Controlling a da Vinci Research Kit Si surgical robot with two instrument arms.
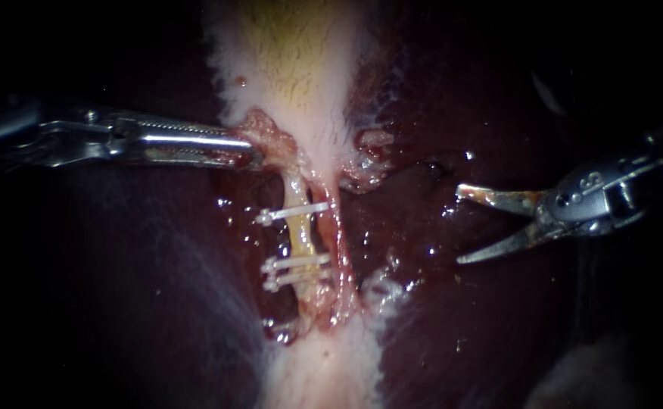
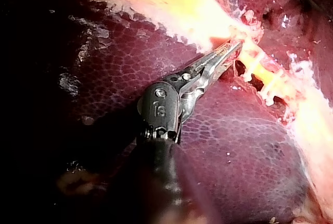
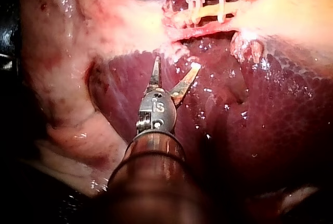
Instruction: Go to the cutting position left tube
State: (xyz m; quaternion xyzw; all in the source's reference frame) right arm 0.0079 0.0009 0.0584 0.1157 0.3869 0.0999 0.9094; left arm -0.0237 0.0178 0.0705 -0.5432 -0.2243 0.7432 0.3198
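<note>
Left instrument: The left instrument [image 1: 252, 155] reaches in from the left of the endoscope view. Its long serrated jaws are clamped on a clump of reddish tissue [image 1: 272, 140] where the gallbladder [image 1: 301, 53] narrows. In the left wrist view the jaw tips [image 2: 233, 48] are sunk in that same clump.

Right instrument: The right instrument [image 1: 462, 225] comes in from the right. Its two slim, curved blades are spread wide with nothing between them. They hang over dark liver [image 1: 452, 318], well apart from the tubes.

Left tube: The left tube [image 1: 301, 231], pale yellow, runs down the centre of the endoscope view from the grasped tissue toward a pale band below. It lies between the two instruments, much nearer the left one.

Clips: An upper clip [image 1: 294, 213] and two lower clips [image 1: 295, 271], all white, cross the left tube, with a bare stretch of tube between them.

Right tube: The right tube [image 1: 340, 238] is thinner and reddish. It lies just beside the left tube, on the side facing the open blades.

Right wrist view: The spread blades [image 3: 177, 63] point toward the clipped yellow tube [image 3: 208, 11] (wet liver shows between blades and tube), and nothing touches.
</note>
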